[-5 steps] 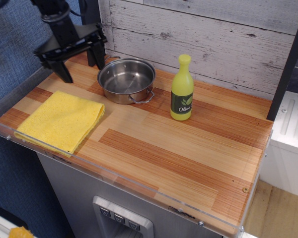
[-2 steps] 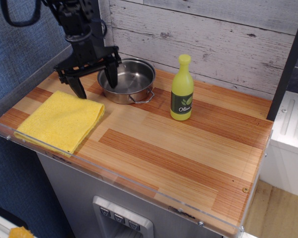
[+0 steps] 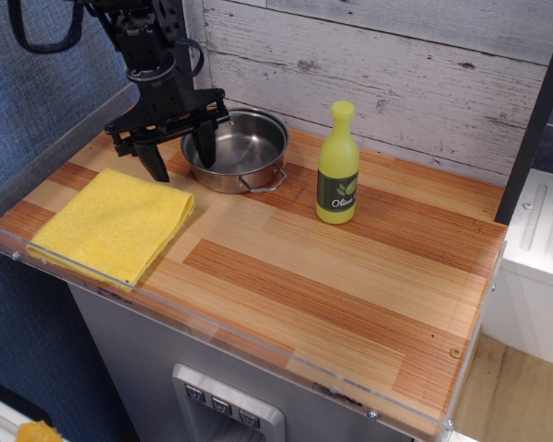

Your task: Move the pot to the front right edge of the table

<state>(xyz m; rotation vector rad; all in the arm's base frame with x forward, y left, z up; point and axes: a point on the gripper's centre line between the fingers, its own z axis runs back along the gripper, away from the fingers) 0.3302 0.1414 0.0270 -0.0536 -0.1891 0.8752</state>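
pot: shallow shiny steel pot [image 3: 236,149] at back-left of striped wooden table [image 3: 350,276], left of yellow-green bottle [image 3: 338,166] | gripper: black gripper [image 3: 178,157] spread apart, straddling pot's left rim, one finger inside, one outside | goal: table's front-right edge, well apart

Showing warm wood stripes, silver and yellows.
Gleaming silver on the pot [image 3: 237,148]; striping light and reddish-brown across the tabletop [image 3: 350,276]; glowing yellow on the cloth [image 3: 111,224]; pairing yellow-green with a dark label on the bottle [image 3: 338,168]; staying black on the hand [image 3: 178,158].
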